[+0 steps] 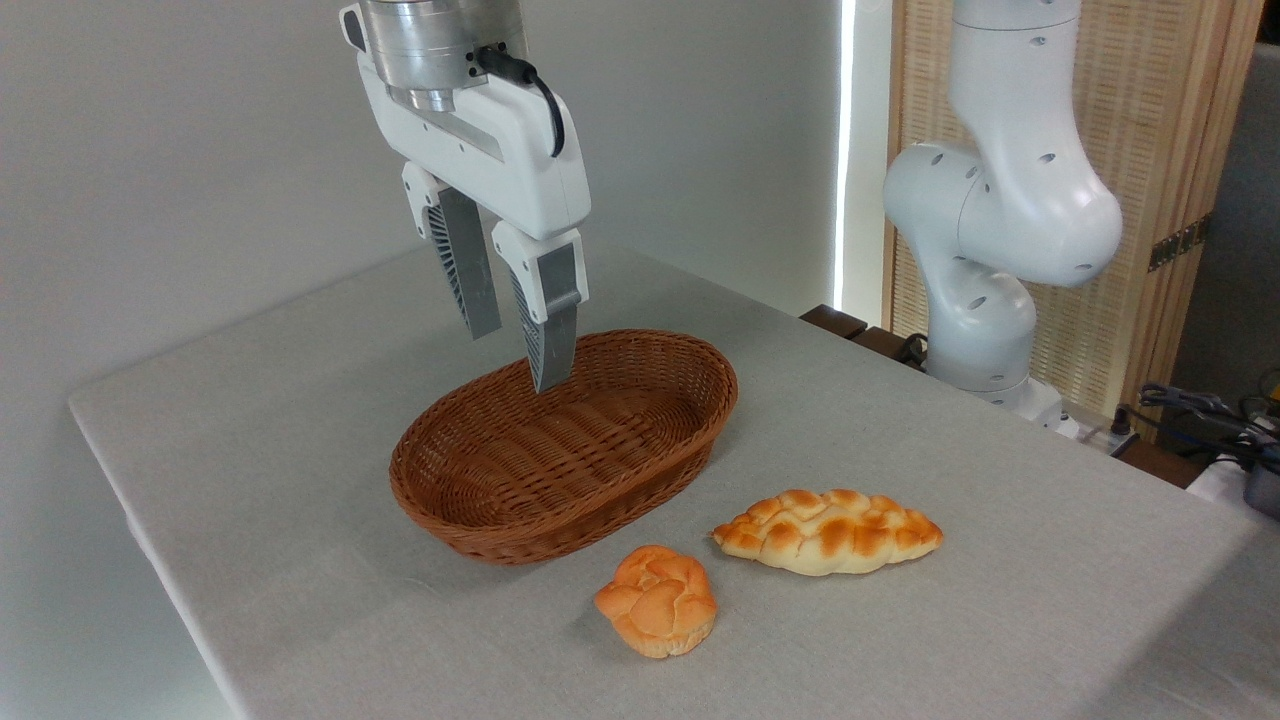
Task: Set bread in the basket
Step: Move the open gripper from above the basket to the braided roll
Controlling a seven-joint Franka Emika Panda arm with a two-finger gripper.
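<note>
an oval woven wicker basket, reddish-brown w/ ribbed weave, is seen on a pale cloth-covered table. the bread, a long braided loaf w/ pointed ends & toasted patches, is laid on the cloth right of the basket, beside a round knotted orange bun. the gripper is held above the basket's far rim, grooved fingers parted & empty, well apart from the bread

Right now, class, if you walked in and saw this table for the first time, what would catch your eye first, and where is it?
Probably the hand, hanging open and empty above the far end of the basket, which holds nothing. Next come the two breads on the grey cloth in front of the basket: the braided loaf to the right and the small round bun nearer the camera, both lying apart from the basket.
</note>
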